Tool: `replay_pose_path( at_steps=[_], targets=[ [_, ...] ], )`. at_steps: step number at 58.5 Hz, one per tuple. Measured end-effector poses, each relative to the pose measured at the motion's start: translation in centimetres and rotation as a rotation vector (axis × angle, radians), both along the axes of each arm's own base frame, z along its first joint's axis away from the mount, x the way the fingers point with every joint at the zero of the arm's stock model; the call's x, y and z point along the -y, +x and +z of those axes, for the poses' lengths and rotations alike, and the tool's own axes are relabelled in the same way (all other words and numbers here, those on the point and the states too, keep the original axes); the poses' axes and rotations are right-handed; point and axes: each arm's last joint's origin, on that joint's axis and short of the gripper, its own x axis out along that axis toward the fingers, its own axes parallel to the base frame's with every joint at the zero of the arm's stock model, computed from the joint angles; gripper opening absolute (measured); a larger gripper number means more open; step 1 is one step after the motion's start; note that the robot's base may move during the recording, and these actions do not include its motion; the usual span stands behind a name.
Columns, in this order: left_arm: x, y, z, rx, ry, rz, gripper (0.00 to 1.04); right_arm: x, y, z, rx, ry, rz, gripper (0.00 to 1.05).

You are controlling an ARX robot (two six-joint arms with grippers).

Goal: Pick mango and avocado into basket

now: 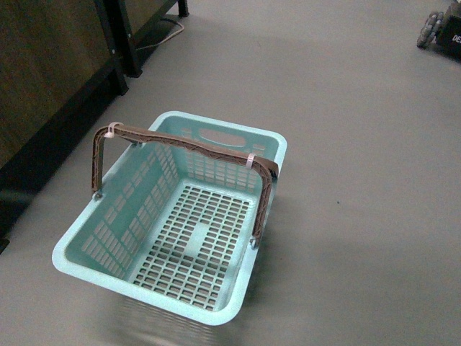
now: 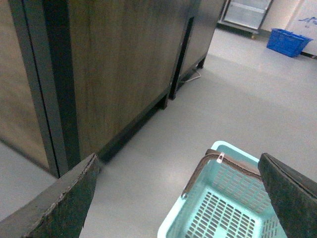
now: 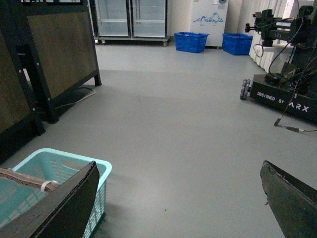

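The basket (image 1: 122,231) stands on the grey floor (image 1: 360,180), near a dark wooden cabinet (image 1: 43,72), with its handle (image 1: 191,144) raised across the opening. Left fingers (image 2: 64,203): released, spread wide, grasping nothing. Right fingers (image 3: 64,203): released, spread wide, grasping nothing.

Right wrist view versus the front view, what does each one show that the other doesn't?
Only the right wrist view shows the open right tool, two blue crates and glass-door fridges at the far wall. Only the front view shows the basket with its whole slotted bottom, empty. Both show the teal basket, the grey floor and the dark-framed wooden cabinet. Neither shows mango or avocado.
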Motion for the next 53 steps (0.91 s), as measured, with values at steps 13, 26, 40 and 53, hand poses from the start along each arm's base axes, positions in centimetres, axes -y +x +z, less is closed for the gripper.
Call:
replay_pose_path(
  at_steps=[13, 26, 40, 53],
  targets=[
    [0.5, 4.9, 0.0, -0.124, -0.453, -0.116, 0.97, 0.0, 0.0, 0.0, 0.000, 0.000, 0.000, 0.97],
    [3.1, 13.8, -3.9, -0.319, -0.721, -0.132, 0.97, 0.0, 0.0, 0.0, 0.000, 0.000, 0.000, 0.97],
    [7.9, 21.4, -10.8, -0.487, -0.848, -0.134, 0.97, 0.0, 0.0, 0.0, 0.000, 0.000, 0.000, 0.97],
    [10.6, 26.4, -12.5, -0.459, -0.899, -0.174, 0.97, 0.0, 0.0, 0.0, 0.000, 0.000, 0.000, 0.97]
  ],
)
